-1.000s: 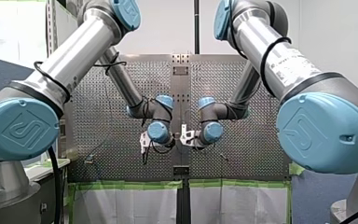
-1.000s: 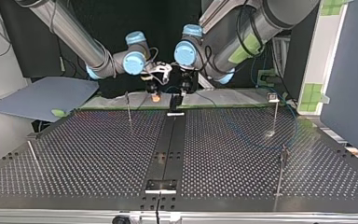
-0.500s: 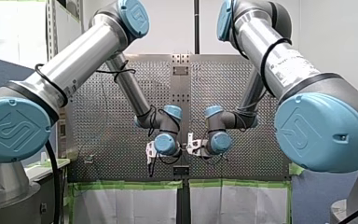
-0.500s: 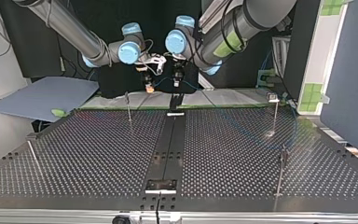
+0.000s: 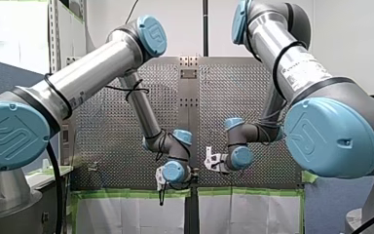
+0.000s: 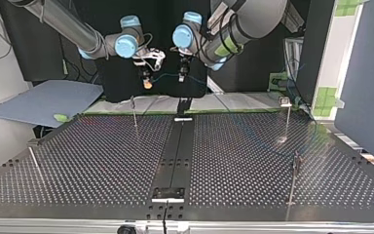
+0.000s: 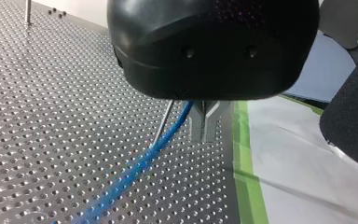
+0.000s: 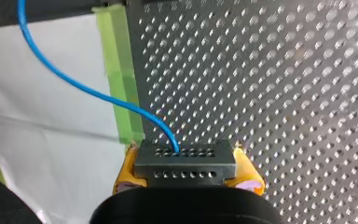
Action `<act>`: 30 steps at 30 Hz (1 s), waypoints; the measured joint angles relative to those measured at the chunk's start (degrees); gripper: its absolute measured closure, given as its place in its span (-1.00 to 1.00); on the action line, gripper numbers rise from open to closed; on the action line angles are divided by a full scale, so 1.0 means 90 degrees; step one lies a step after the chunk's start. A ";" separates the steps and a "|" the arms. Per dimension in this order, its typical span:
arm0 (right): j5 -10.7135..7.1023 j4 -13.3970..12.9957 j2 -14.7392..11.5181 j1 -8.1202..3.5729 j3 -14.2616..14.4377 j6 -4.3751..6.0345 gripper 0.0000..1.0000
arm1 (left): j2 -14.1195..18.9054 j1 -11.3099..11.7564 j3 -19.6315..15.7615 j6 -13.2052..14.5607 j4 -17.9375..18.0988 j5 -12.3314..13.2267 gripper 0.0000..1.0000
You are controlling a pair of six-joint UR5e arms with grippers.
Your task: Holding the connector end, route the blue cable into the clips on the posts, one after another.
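At the top view's far left a grey-blue sheet (image 6: 44,100) lies beside the perforated table (image 6: 102,161), and a left post (image 6: 33,163) slants up near that edge. Next comes my right gripper (image 6: 147,84), in the air beyond the table's far edge. The right wrist view shows its yellow pads (image 8: 249,176) clamped on either side of the dark connector (image 8: 185,158), a block with rows of small holes. The blue cable (image 8: 172,142) leaves the connector's face and curves away over the green tape (image 8: 119,70) and the white covering (image 8: 42,140). Below this gripper in the top view, a thin post (image 6: 134,113) stands at the table's far edge. The cable spans across to my left gripper (image 6: 181,78), near the right one. In the left wrist view its metal fingers (image 7: 196,121) are pressed together with only a seam between them. The cable comes out from under the black body just beside them and runs down toward the table; I cannot tell whether it is caught. Further right stand a far right post (image 6: 288,119) and a near right post (image 6: 294,178)
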 joint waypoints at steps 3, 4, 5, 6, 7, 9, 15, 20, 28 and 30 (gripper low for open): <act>-0.0015 -0.0074 -0.0001 -0.0083 0.0116 -0.0051 1.00 | -0.0051 -0.0052 0.0000 0.0028 0.0090 -0.0133 0.85; -0.0027 -0.0092 -0.0002 -0.0114 0.0141 -0.0072 1.00 | -0.0064 -0.0065 0.0000 0.0050 0.0113 -0.0178 0.85; -0.0043 -0.0106 -0.0001 -0.0135 0.0153 -0.0089 1.00 | -0.0077 -0.0078 0.0000 0.0082 0.0131 -0.0219 0.85; -0.0066 -0.0120 -0.0001 -0.0153 0.0162 -0.0105 1.00 | -0.0100 -0.0090 0.0000 0.0135 0.0149 -0.0265 0.85; -0.0104 -0.0136 -0.0001 -0.0174 0.0170 -0.0123 1.00 | -0.0119 -0.0097 0.0000 0.0181 0.0158 -0.0293 0.85; -0.0171 -0.0158 -0.0003 -0.0199 0.0175 -0.0139 1.00 | -0.0178 -0.0111 0.0000 0.0270 0.0173 -0.0325 0.85; -0.0499 -0.0219 -0.0005 -0.0243 0.0180 -0.0156 1.00 | -0.0426 -0.0183 0.0019 0.0378 0.0171 -0.0270 0.85; -0.0765 -0.0328 -0.0006 -0.0312 0.0281 -0.0165 1.00 | -0.0499 -0.0328 0.0230 0.0435 0.0045 -0.0321 0.80; -0.1132 -0.0733 -0.0171 -0.0581 0.0652 -0.0121 1.00 | -0.0507 -0.0556 0.0728 0.0461 -0.0288 -0.0609 0.80; -0.1183 -0.0828 -0.0269 -0.0682 0.0762 -0.0087 1.00 | -0.0507 -0.0604 0.0859 0.0460 -0.0318 -0.0681 0.80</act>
